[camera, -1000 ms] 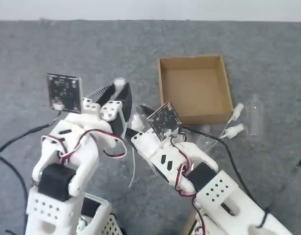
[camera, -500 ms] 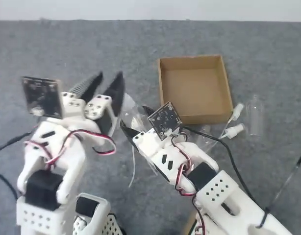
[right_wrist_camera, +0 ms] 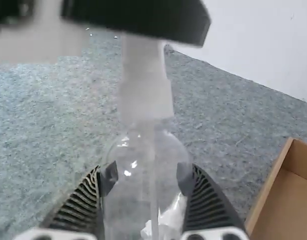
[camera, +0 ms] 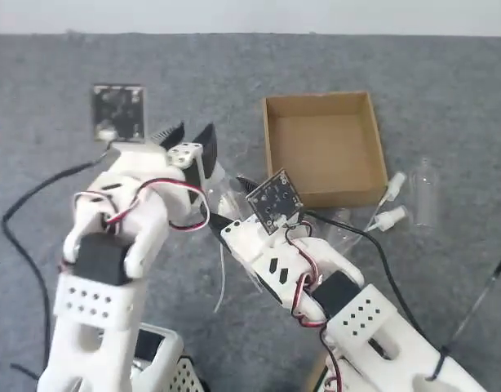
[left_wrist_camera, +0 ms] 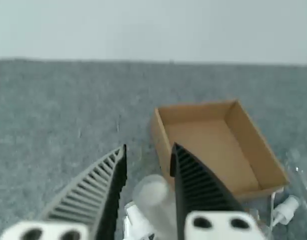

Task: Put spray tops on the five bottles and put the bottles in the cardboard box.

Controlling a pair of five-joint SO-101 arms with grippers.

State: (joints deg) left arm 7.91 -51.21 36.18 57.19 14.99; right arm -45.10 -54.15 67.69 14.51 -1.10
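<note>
My right gripper (right_wrist_camera: 146,176) is shut on a clear bottle (right_wrist_camera: 143,150) and holds it upright left of the cardboard box (camera: 320,147). A white spray top (right_wrist_camera: 143,80) sits on the bottle's neck. My left gripper (camera: 191,133) hangs just above that top, open. From the left wrist the spray top (left_wrist_camera: 151,191) lies between the two fingers, with a gap on each side. The box is empty. On the carpet right of the box lie two loose spray tops (camera: 395,186) (camera: 387,218) and a bare bottle (camera: 426,192).
Another clear bottle (camera: 340,222) lies in front of the box, close to my right arm. A thin dip tube (camera: 221,278) runs down inside the held bottle. Grey carpet (camera: 87,73) stretches open to the left and behind the box.
My left gripper let go of the spray top, opened wide and swung left, then came back over the top with its fingers closer together. The right arm held still with the bottle.
</note>
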